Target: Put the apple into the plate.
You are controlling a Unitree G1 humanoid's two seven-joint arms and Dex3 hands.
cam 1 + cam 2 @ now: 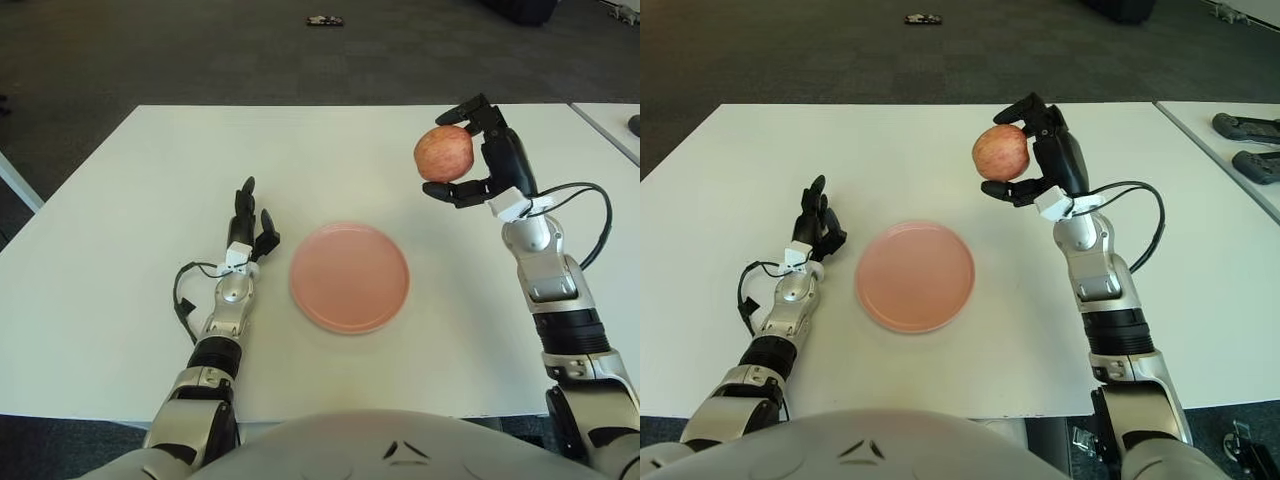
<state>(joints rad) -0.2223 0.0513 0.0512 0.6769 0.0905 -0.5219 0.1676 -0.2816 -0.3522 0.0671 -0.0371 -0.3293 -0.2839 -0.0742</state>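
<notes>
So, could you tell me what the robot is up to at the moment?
The right hand holds the apple in the air, to the right of the pink plate and beyond it. The plate is bare on the white table. The left hand shows idle to the left of the plate.

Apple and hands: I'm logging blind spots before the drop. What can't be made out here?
- Apple: its far side, covered by the right hand in both views.
- Left hand: its underside.
- Dark item on the floor: too small to identify.

Head stereo pair, overlooking table [120,330]
</notes>
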